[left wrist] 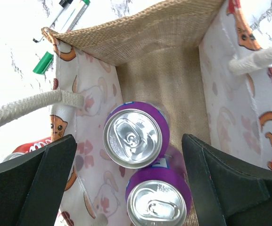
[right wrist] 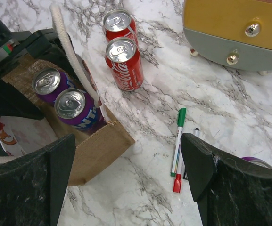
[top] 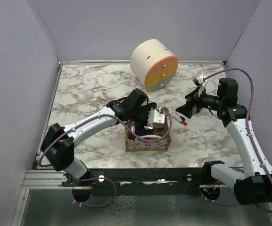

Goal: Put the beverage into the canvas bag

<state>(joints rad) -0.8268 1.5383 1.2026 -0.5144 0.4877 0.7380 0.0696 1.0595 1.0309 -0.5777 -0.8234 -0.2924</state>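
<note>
Purple cans (left wrist: 136, 134), two, upright inside bag (left wrist: 159, 28), directly below your left gripper (left wrist: 128, 141); jaws wide apart, touching neither can. Your right gripper (right wrist: 127, 139) also spread, holding nothing; pens (right wrist: 178, 141) below, close to one jaw; red cans (right wrist: 124, 63) beyond, beside bag.

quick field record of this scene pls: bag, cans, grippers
canvas bag: upright on table, top open
in bag: two purple cans, upright
beside bag: two red cans, standing on the table
left gripper: open, above the bag
right gripper: open, empty, over the table
also there: markers, drawer box
</note>
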